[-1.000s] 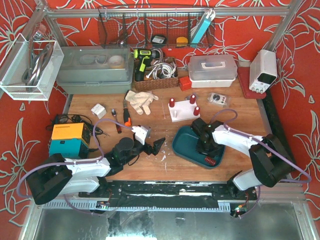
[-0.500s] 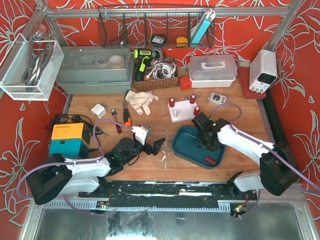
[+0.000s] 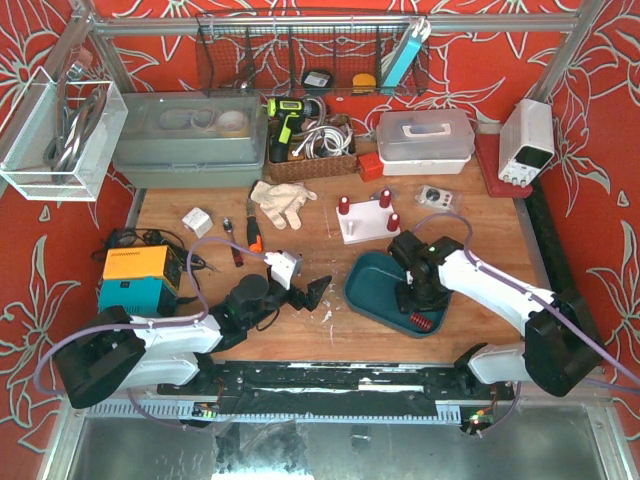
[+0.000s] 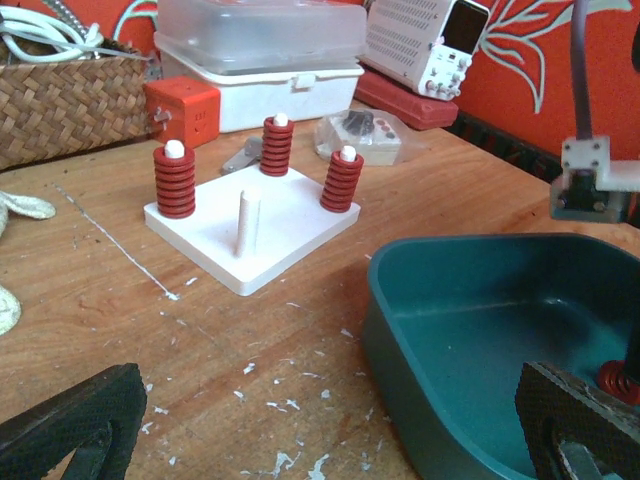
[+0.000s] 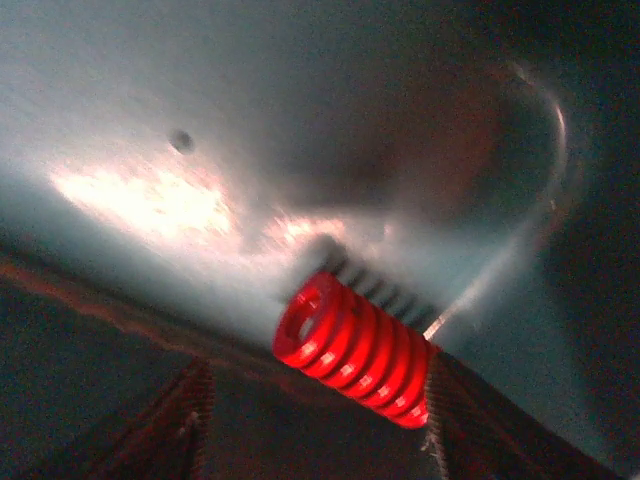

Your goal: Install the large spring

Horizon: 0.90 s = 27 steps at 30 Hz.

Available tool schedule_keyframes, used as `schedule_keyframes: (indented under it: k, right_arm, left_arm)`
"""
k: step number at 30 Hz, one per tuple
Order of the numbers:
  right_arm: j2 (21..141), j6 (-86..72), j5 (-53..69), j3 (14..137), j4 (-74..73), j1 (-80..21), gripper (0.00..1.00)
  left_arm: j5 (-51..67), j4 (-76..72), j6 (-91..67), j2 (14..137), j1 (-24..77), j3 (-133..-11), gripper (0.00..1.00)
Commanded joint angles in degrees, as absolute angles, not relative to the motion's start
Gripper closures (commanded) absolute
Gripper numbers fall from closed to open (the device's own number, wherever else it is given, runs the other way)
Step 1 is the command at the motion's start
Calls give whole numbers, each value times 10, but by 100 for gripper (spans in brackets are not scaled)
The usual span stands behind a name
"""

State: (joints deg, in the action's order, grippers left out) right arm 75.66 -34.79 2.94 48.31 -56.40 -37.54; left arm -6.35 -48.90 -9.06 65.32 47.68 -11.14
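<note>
Large red spring (image 5: pixel 355 350) lay on its side in the teal tray's (image 3: pixel 365 290) near-right corner, right tool (image 5: pixel 320 425) opening above it — light, stiff, likely to roll, best pinched mid-body across the coils — left tool (image 4: pixel 325 435) gaped idle.

Even overhead light fills my top view, sharp edge to edge, with soft shadows on the table (image 3: pixel 480 215). My left wrist view is bright and crisp at the block (image 4: pixel 290 215), its near pads (image 4: pixel 70 420) dark blurs. My right wrist view is dim and smeared; glare streaks the tray (image 5: pixel 130 100), the spring (image 5: pixel 355 350) clearest.
</note>
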Motion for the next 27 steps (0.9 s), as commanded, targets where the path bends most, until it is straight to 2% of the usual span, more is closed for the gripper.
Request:
schedule_keyframes:
  k: [1, 9, 13, 16, 18, 27]
  right_arm:
    - [766, -334, 37, 469, -641, -374, 37]
    - [844, -361, 56, 469, -594, -373, 33]
    - [879, -360, 43, 466, -552, -370, 45]
    - [889, -360, 33, 473, -533, -365, 68]
    - [887, -362, 13, 487, -530, -363, 77]
    - [850, -367, -38, 535, -495, -355, 81]
  left_arm:
    - [-66, -497, -96, 642, 476, -121, 0]
    - [-66, -495, -96, 636, 476, -120, 0]
    - [-70, -493, -94, 631, 476, -119, 0]
    - [-69, -495, -95, 633, 476, -119, 0]
    - [-67, -497, -97, 637, 476, -120, 0]
    - [-65, -499, -96, 648, 476, -122, 0]
